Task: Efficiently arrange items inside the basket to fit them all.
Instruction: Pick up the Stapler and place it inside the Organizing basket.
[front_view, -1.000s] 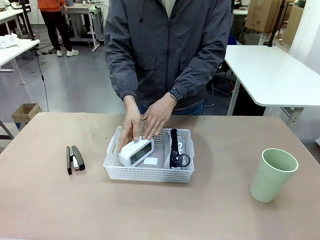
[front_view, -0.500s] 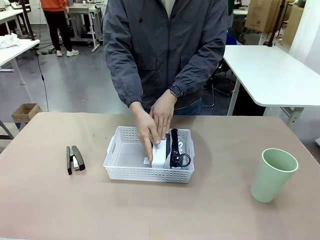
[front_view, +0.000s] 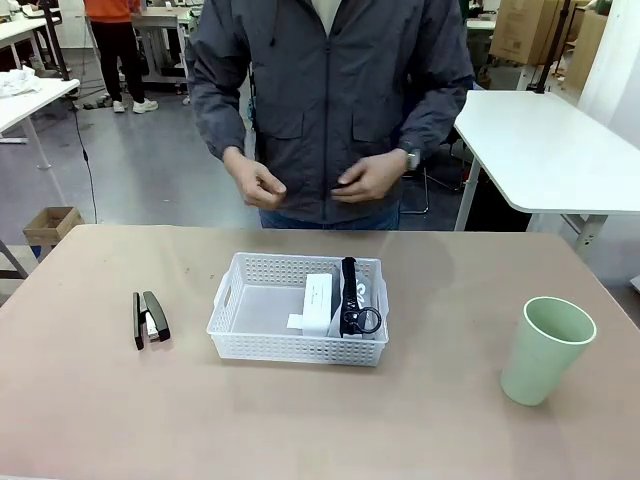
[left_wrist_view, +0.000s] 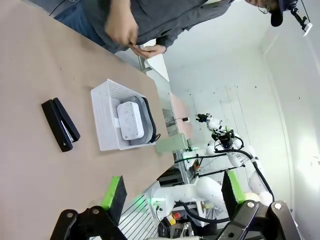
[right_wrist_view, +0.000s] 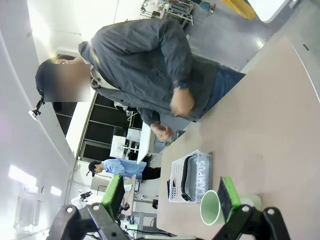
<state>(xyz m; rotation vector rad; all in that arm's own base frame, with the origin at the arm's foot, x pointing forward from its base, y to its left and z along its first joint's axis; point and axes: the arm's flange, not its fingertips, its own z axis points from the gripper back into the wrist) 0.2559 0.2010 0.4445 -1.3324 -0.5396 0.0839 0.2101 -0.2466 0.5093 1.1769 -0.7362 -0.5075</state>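
Basket (front_view: 296, 347) left half open, box (front_view: 318, 303) beside pouch (front_view: 349, 295)

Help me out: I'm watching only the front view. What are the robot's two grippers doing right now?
Observer: The left wrist view has the left gripper open and holding nothing, well above the table.
Operator: And the other one?
Observer: The right gripper is open and holding nothing. Its wrist view looks out across the table and room, with the pale green cup low in the picture.
Operator: What's on the white box standing in the basket?
Observer: In the left wrist view the white box shows its broad face, dotted with small dark marks too small to read, inside the basket.
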